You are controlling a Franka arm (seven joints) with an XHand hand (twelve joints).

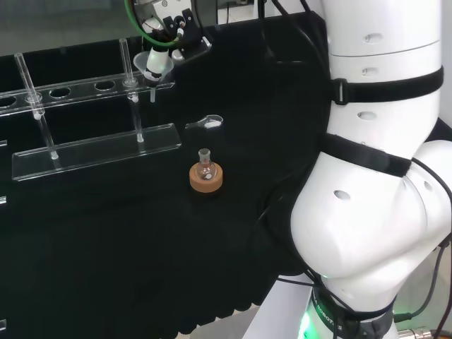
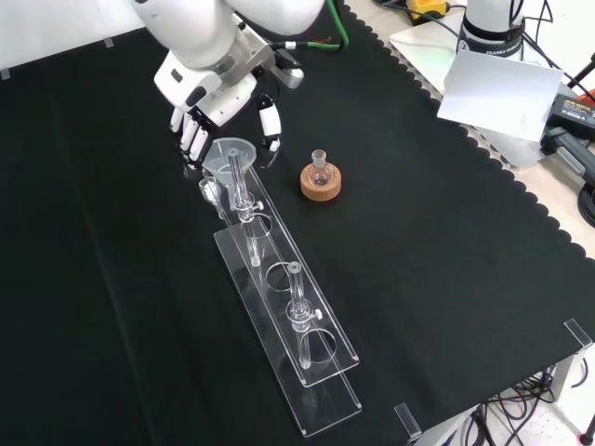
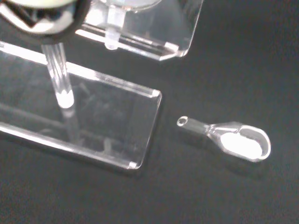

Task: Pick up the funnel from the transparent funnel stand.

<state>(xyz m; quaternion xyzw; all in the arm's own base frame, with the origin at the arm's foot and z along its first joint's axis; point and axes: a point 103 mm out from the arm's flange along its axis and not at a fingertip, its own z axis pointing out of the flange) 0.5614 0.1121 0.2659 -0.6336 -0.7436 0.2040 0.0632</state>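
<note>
The clear funnel (image 1: 150, 63) sits in the end hole of the transparent stand (image 1: 99, 150), and its stem (image 3: 112, 39) pokes down through the top bar. My hand (image 2: 209, 93) hangs over that end of the stand (image 2: 307, 372). Its fingers (image 2: 191, 139) curl down one side of the funnel (image 2: 228, 151) and the thumb (image 2: 270, 125) down the other, close around the rim. In the head view a white fingertip (image 1: 157, 65) lies against the funnel's bowl. The hand (image 1: 166, 32) is shut on the funnel, which still rests in the stand.
A small flask on a cork ring (image 1: 206, 176) stands just in front of the stand in the head view, flask and ring (image 2: 321, 179) to the right of the hand in the front view. A clear scoop with white powder (image 3: 240, 142) lies on the cloth beside the stand's base.
</note>
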